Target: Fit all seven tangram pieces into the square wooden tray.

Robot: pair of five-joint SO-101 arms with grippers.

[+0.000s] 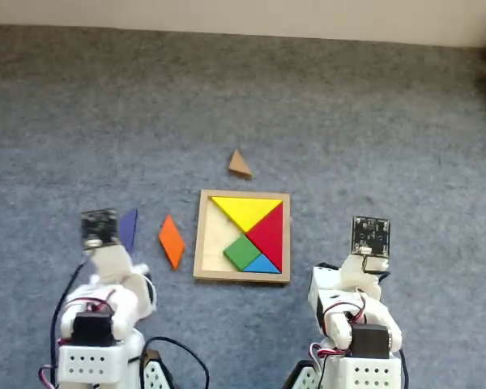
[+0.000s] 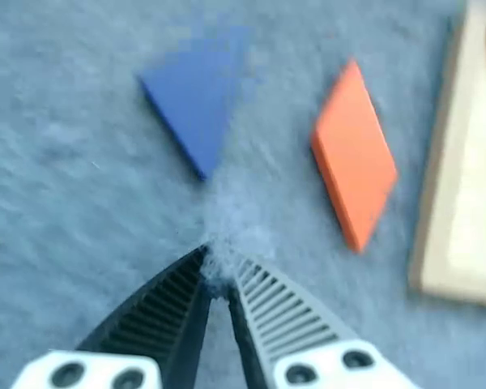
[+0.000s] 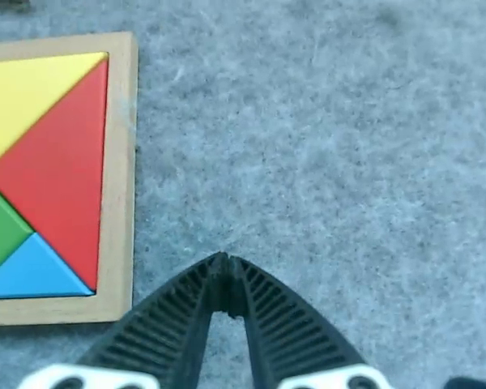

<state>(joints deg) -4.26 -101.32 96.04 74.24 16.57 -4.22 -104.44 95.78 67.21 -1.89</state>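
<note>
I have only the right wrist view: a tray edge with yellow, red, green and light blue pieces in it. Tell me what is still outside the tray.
Observer: An orange parallelogram lies on the carpet just outside the tray, on the side away from the right claw.
Operator: Go on. Name the next one.
Observer: A dark blue triangle lies farther out on that same side, just ahead of the left claw and not touching it.
Operator: Finish the list.
Observer: A brown triangle lies alone past the tray's far edge.
</note>
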